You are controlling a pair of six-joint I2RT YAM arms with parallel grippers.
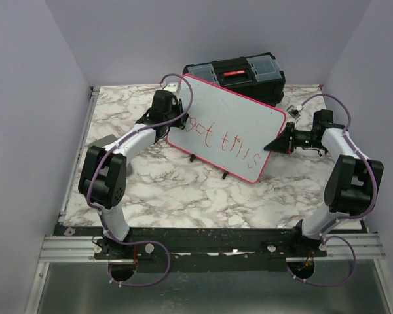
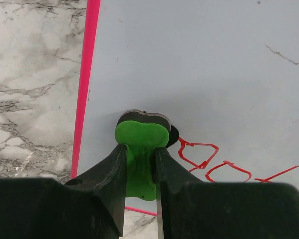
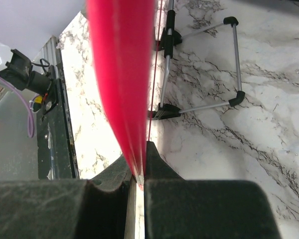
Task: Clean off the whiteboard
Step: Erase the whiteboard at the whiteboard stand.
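The whiteboard [image 1: 232,114], white with a pink-red rim, stands tilted on the marble table and carries red handwriting [image 1: 226,140]. My left gripper [image 1: 178,119] is shut on a green eraser [image 2: 139,142], which is pressed against the board [image 2: 199,64] near its left rim, just left of the first red letters [image 2: 199,154]. My right gripper [image 1: 275,144] is shut on the board's right edge. In the right wrist view the pink-red rim [image 3: 122,74] runs down between the gripper's [image 3: 138,160] closed fingers.
A black toolbox [image 1: 239,73] stands right behind the board. A small grey pad [image 1: 103,140] lies on the marble table [image 1: 164,190] left of my left arm. The board's wire stand [image 3: 199,107] with black feet rests on the table behind it.
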